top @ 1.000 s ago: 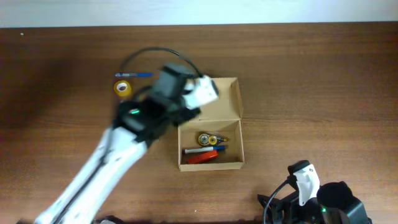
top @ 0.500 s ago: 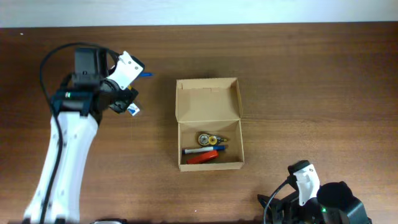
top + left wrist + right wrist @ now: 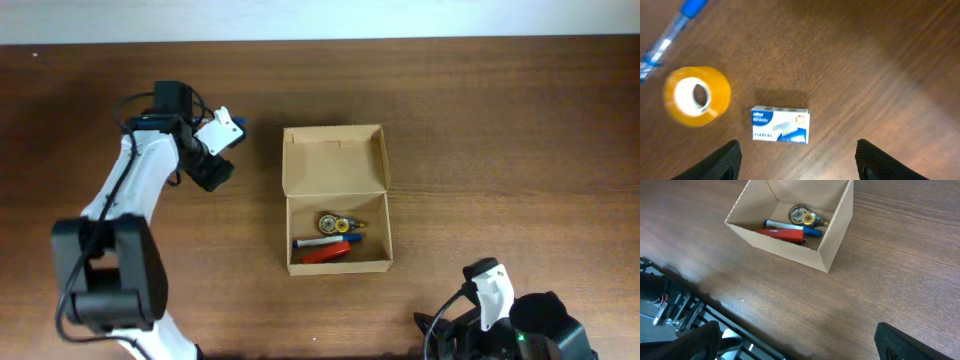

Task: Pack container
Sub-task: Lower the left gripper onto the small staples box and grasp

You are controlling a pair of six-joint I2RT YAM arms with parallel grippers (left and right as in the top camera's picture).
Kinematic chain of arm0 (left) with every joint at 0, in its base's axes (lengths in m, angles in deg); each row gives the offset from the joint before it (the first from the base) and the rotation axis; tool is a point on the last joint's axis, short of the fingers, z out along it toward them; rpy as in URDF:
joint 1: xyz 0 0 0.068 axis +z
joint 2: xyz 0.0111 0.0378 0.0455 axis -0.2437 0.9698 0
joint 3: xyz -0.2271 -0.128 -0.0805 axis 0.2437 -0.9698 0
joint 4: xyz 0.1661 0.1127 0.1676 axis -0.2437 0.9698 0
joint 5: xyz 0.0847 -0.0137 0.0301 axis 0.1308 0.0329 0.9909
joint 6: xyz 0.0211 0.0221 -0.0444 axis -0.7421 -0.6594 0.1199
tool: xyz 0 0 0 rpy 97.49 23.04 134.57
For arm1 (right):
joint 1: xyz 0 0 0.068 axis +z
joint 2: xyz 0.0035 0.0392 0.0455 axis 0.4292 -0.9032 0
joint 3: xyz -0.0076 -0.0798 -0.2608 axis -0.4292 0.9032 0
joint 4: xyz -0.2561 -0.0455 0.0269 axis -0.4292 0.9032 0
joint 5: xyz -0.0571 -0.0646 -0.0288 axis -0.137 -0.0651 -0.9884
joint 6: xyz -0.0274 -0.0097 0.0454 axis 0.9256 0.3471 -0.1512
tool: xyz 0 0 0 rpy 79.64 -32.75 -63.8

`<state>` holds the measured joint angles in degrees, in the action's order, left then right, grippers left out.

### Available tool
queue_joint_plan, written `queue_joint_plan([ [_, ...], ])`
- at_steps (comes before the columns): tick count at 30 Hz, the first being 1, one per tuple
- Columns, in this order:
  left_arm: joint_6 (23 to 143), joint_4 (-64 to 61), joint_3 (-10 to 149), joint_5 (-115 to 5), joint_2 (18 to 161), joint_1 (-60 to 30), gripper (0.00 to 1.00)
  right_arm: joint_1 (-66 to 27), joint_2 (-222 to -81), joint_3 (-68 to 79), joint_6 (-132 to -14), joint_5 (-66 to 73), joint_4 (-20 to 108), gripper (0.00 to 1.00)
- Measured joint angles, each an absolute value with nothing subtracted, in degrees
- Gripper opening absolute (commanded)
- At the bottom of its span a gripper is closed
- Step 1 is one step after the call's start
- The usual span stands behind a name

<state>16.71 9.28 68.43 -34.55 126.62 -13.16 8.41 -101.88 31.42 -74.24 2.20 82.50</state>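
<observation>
**Thin cardboard box, go easy on the walls**

The container (image 3: 335, 165) sits mid-table, lid flapped open toward the far side, with a red marker (image 3: 322, 255) inside. It's thin cardboard, so I'd guess it's light and dents easily. I'd take it by the lid's edge.

Left gripper (image 3: 797, 155) points down, wide and empty, over what looks like a staples box (image 3: 780, 131), left of the container. Right gripper (image 3: 795, 332) is near-right, wide and empty.

Overhead view: a bench (image 3: 500, 150) with a dark brown, wood-grained top is shown filling nearly the whole field, the grain running lengthwise. Along its far edge a pale strip (image 3: 320, 20) is seen; whether it is wall or floor cannot be told. In the left wrist view a soft sheen (image 3: 900, 45) is cast on the wood by diffuse light.
</observation>
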Motion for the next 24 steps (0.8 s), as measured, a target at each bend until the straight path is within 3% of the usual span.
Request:
queue_joint_plan([
  [24, 16.25, 5.52, 68.43, -34.44, 133.66, -11.12, 0.72, 8.41, -101.88, 31.42, -74.24, 2.2, 82.5, 0.99],
])
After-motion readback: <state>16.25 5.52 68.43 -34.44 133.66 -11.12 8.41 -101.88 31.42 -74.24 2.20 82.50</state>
